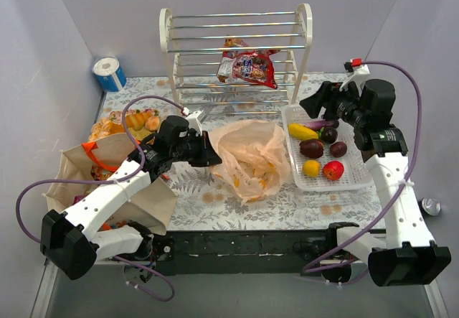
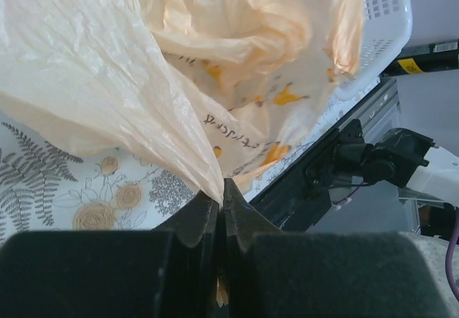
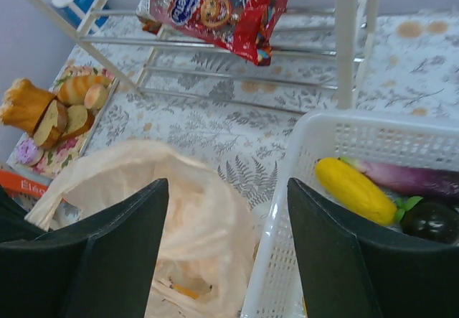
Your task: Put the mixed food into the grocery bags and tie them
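A thin, translucent peach-orange plastic bag sits crumpled and open-mouthed at the middle of the fern-patterned tabletop, yellow shapes showing through its film. The left pincer is pressed together on a gathered fold of the bag's left rim, drawing it to a taut point. The right pincer hangs spread and holding nothing over the gap between the bag and a white lattice basket by the right edge. Counted in the basket: one long yellow fruit, three dark purple fruits, one small yellow fruit, one red-orange fruit, and one long purple eggplant. One beige canvas tote with orange handles slumps at the near left corner. On the white rack at the far edge lies one shiny red snack packet, with a second packet partly hidden behind it. A tray of golden pastries lies along the left edge, too bunched to count, and one blue-and-white roll stands in the far left corner.
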Robot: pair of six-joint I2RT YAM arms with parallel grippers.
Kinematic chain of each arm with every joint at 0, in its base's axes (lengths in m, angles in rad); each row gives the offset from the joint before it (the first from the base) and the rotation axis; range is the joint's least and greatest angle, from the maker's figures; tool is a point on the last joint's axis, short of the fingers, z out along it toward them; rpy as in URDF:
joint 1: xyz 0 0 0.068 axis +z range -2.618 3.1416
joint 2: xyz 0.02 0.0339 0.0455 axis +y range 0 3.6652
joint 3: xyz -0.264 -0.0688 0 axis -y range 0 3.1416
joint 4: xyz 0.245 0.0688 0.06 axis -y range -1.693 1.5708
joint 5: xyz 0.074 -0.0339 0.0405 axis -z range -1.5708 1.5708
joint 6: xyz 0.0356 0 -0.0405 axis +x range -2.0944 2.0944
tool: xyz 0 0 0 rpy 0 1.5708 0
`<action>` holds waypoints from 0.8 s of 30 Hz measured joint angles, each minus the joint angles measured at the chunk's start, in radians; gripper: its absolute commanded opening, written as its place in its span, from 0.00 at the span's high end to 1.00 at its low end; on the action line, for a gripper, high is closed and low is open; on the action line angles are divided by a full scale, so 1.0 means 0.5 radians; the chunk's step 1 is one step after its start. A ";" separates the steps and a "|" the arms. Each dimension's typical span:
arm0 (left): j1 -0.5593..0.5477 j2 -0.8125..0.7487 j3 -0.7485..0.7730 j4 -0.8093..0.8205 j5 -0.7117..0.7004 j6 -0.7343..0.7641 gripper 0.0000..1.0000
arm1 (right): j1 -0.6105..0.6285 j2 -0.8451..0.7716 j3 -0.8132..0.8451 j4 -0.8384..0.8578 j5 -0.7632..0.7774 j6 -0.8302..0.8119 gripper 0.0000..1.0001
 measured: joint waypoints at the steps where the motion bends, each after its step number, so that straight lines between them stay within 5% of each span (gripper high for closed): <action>1: 0.000 0.000 -0.001 -0.029 0.001 -0.007 1.00 | 0.006 -0.037 0.023 0.000 0.051 -0.012 0.27; 5: 0.000 -0.002 -0.001 -0.092 0.007 -0.022 1.00 | 0.203 -0.125 0.112 0.000 0.156 -0.063 0.38; 11: 0.000 -0.002 -0.001 -0.115 0.007 -0.037 1.00 | 0.872 -0.032 0.107 0.037 0.229 -0.076 0.54; 15: 0.000 -0.002 0.004 -0.115 0.007 -0.047 1.00 | 1.180 0.098 -0.098 0.073 0.290 -0.026 0.55; 24: 0.000 -0.006 0.104 -0.166 0.032 -0.051 1.00 | 1.294 0.619 -0.372 0.016 0.890 0.024 0.52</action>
